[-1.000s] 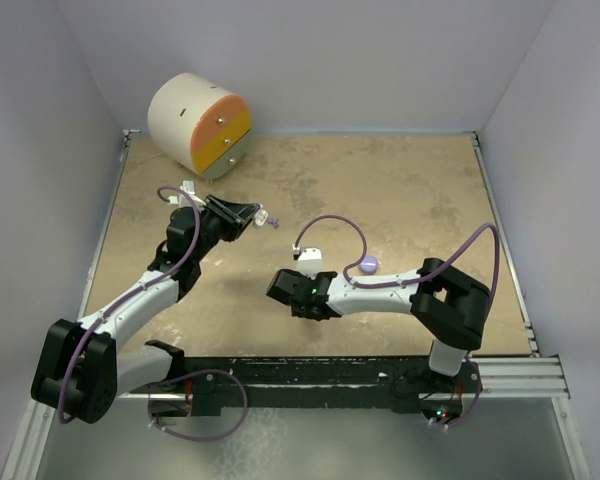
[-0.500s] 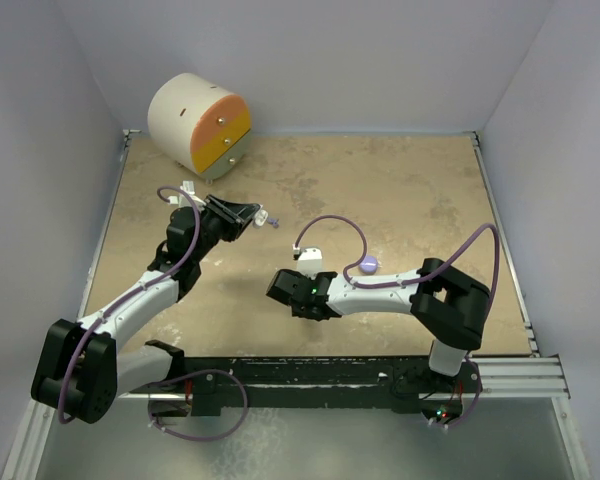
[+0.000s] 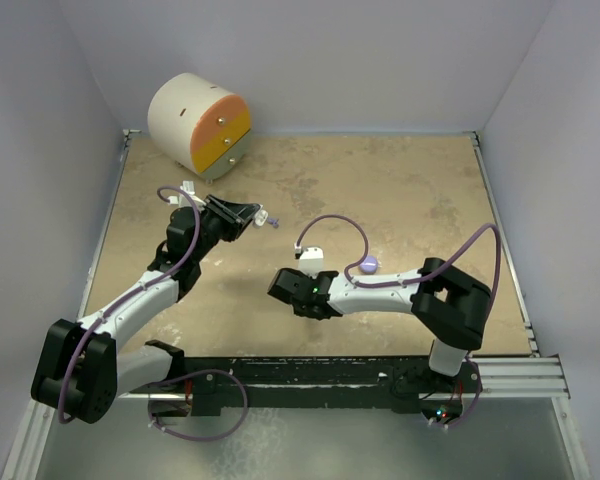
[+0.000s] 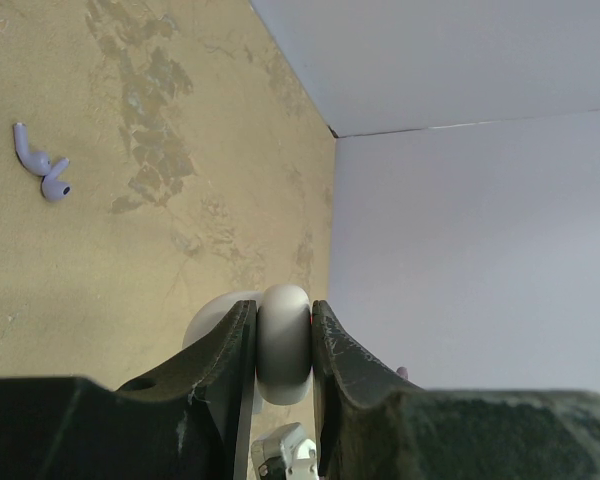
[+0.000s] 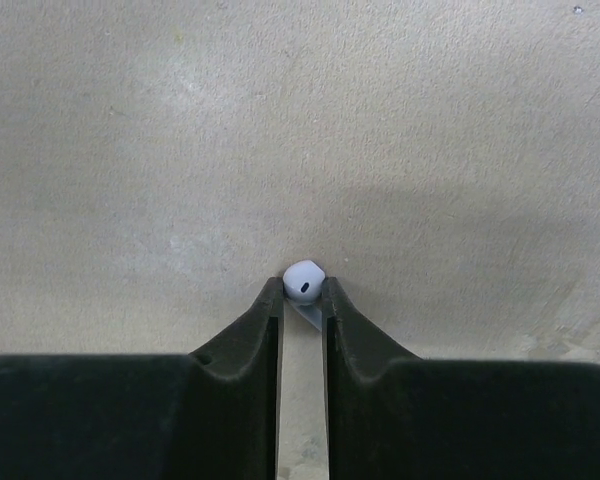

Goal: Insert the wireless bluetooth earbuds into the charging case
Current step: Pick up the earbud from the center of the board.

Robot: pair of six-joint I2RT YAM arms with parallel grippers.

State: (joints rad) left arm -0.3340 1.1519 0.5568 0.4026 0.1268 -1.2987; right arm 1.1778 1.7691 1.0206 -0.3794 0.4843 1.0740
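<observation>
The right tool (image 5: 304,298) pinches a white earbud (image 5: 304,279) by its stem, the head just past the tips, low over the table (image 5: 130,150). The left tool (image 4: 283,312) is clamped on a round white case (image 4: 283,352). A pair of purple earbuds (image 4: 50,178) lies well apart.

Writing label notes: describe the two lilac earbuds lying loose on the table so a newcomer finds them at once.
In the left wrist view, start at the tan table, look up and left of the left gripper, which is shut on a white round case. The two lilac earbuds lie together there on the surface; unlike the white earbud pinched by the right gripper, they are free.
</observation>
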